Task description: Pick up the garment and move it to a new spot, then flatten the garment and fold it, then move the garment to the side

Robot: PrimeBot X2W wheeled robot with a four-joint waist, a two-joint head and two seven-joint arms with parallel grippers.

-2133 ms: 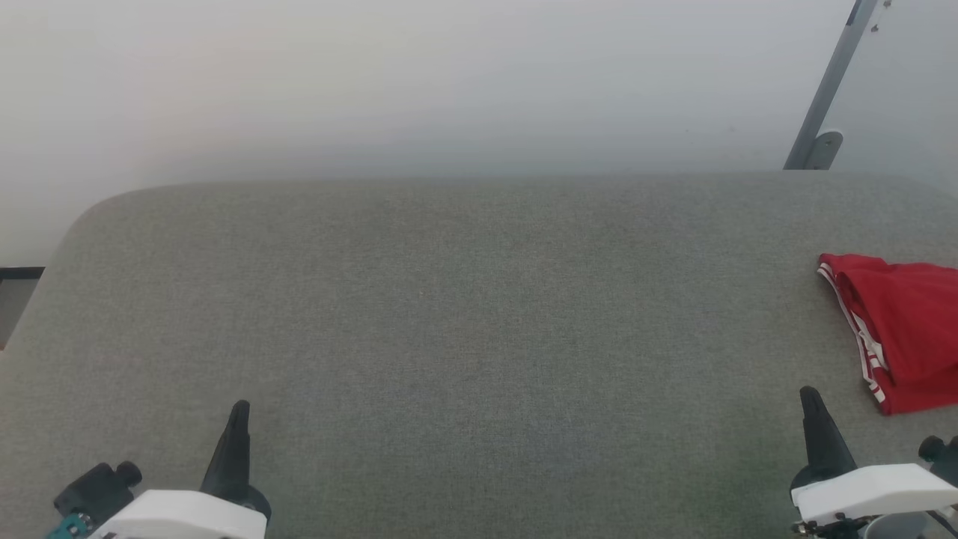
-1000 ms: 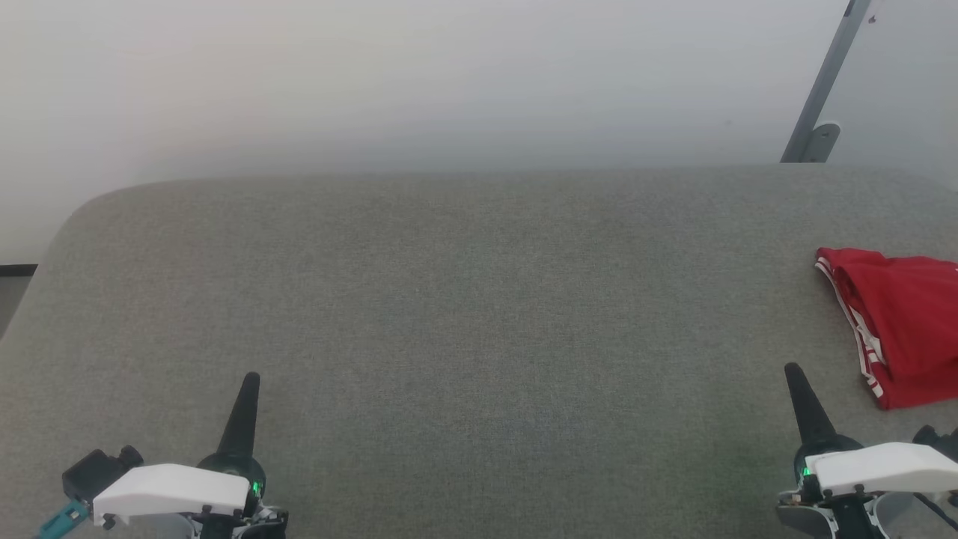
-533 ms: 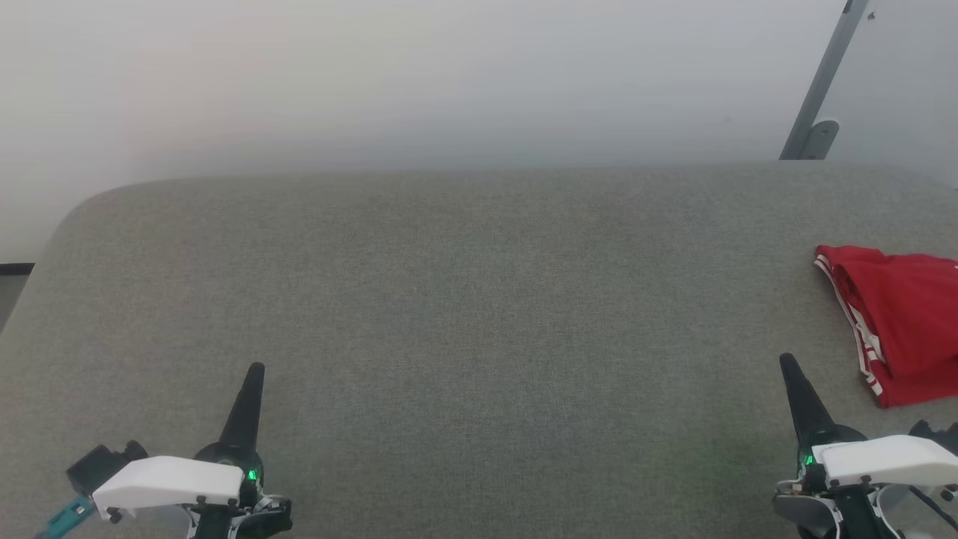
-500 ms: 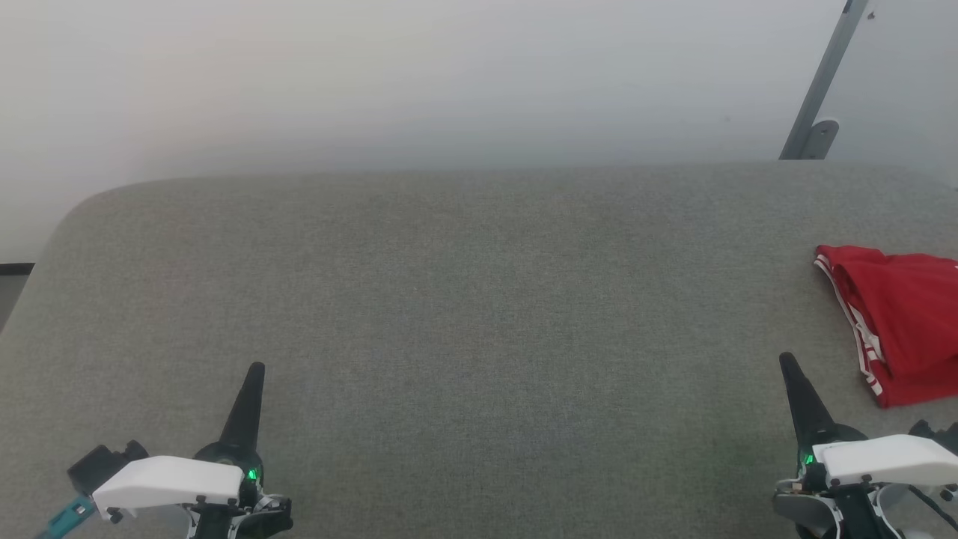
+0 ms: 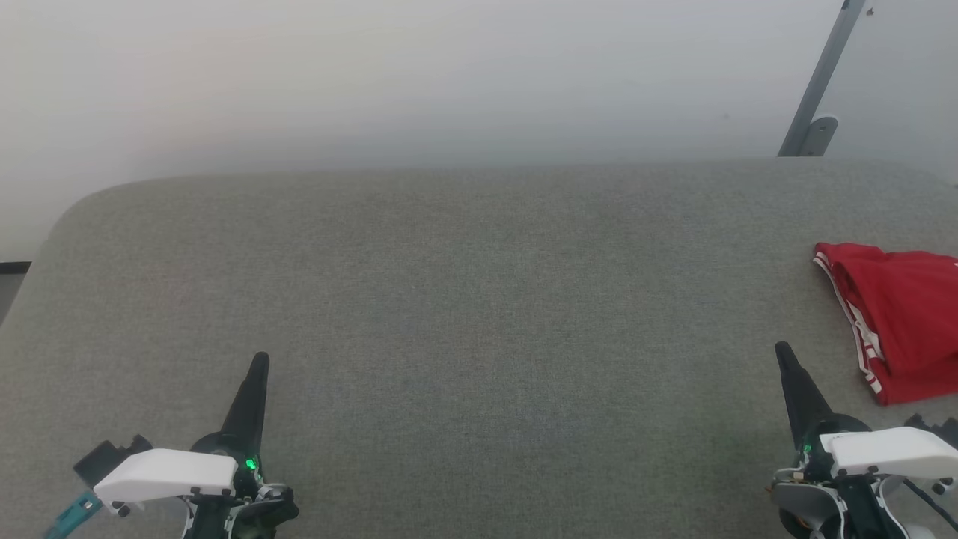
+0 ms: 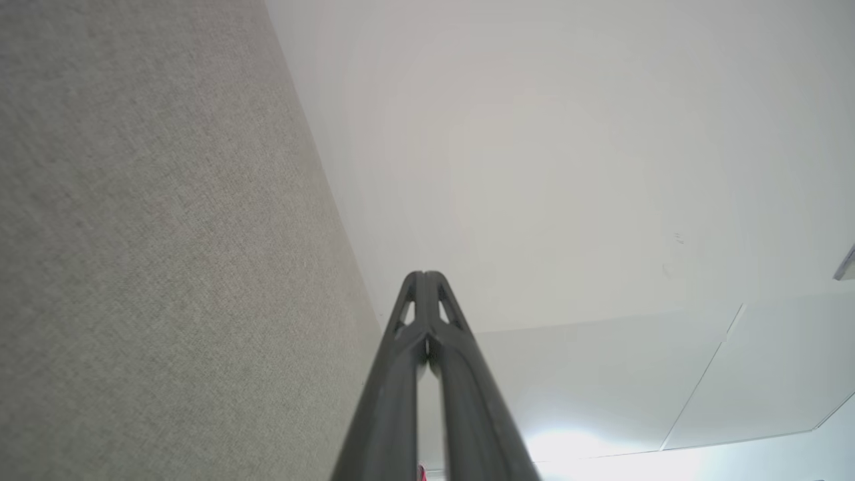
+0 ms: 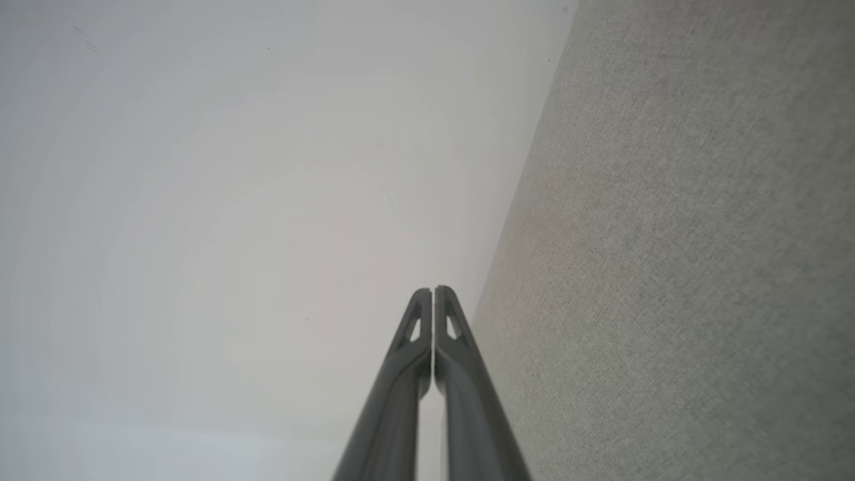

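The garment (image 5: 902,322), red with red-and-white striped trim, lies folded at the far right edge of the grey fabric table (image 5: 479,299), partly cut off by the head view's border. My right gripper (image 5: 782,350) stands shut at the lower right, a short way left of and nearer than the garment, holding nothing. At the lower left my left gripper (image 5: 259,361) is shut and empty too. Each wrist view shows its own fingers pressed together, the left gripper (image 6: 423,275) and the right gripper (image 7: 428,291), pointing along the table toward the pale wall.
A white wall (image 5: 449,75) rises behind the table's rounded far edge. A grey metal strut (image 5: 819,82) leans at the upper right. A dark strip of floor (image 5: 11,281) shows past the table's left edge.
Both grippers have crept a little forward up the head view, still shut. The whole picture has drifted slightly, so the camera moved; the garment lies where it was.
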